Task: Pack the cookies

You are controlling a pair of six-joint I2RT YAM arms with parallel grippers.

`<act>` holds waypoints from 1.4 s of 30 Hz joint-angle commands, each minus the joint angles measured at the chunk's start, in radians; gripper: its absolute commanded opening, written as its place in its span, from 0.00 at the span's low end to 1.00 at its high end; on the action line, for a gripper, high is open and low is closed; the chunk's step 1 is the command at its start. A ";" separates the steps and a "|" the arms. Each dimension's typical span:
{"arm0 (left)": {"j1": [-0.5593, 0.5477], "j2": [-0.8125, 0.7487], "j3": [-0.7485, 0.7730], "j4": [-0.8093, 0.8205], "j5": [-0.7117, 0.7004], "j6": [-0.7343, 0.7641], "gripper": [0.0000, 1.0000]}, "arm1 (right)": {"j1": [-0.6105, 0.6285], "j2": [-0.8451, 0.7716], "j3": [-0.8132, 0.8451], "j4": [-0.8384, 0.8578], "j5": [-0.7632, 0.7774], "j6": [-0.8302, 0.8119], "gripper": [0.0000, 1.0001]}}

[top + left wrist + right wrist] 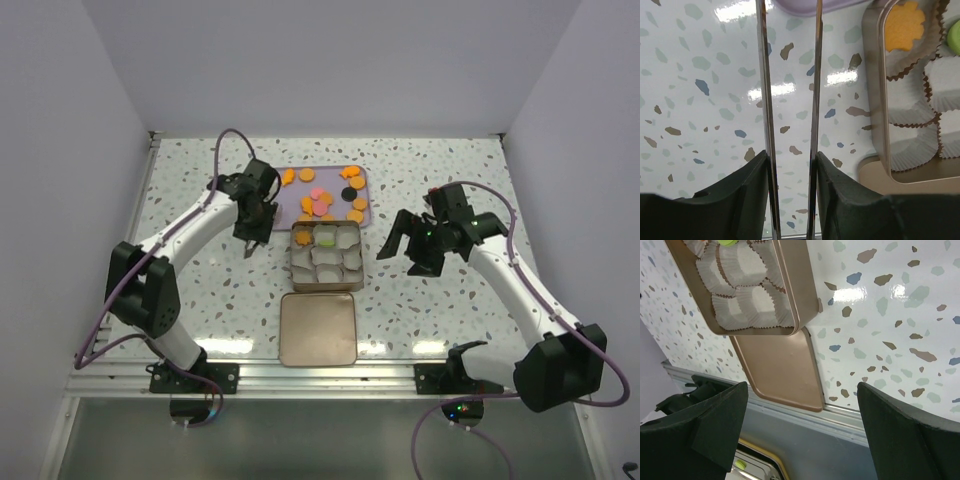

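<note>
The cookies (pixel 325 200), mostly orange with a few pink and one black, lie on a lilac tray (pixel 290 205) at the back. One orange cookie (pixel 904 25) and a green one (pixel 955 35) sit in paper cups of the square metal tin (pixel 292 262). My left gripper (pixel 791 157) hovers over bare table left of the tin, shut on metal tongs (pixel 765 100). The two blades stand apart with nothing between them. My right gripper (pixel 402 253) hangs wide open right of the tin, holding nothing.
The tin's flat lid (pixel 318 328) lies just in front of the tin, near the table's front rail (pixel 840 417). White paper cups (pixel 752 300) fill the tin's other compartments. Grey walls close in the table on three sides.
</note>
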 commanded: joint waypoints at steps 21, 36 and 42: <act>-0.051 -0.205 0.181 0.084 0.327 0.080 0.44 | -0.002 0.042 0.082 0.023 -0.002 -0.031 0.94; -0.167 -0.182 0.094 0.170 0.420 0.057 0.43 | -0.002 -0.024 0.077 -0.009 0.078 -0.025 0.94; -0.177 -0.140 0.053 0.199 0.449 0.042 0.44 | -0.002 -0.045 0.062 -0.015 0.081 -0.017 0.94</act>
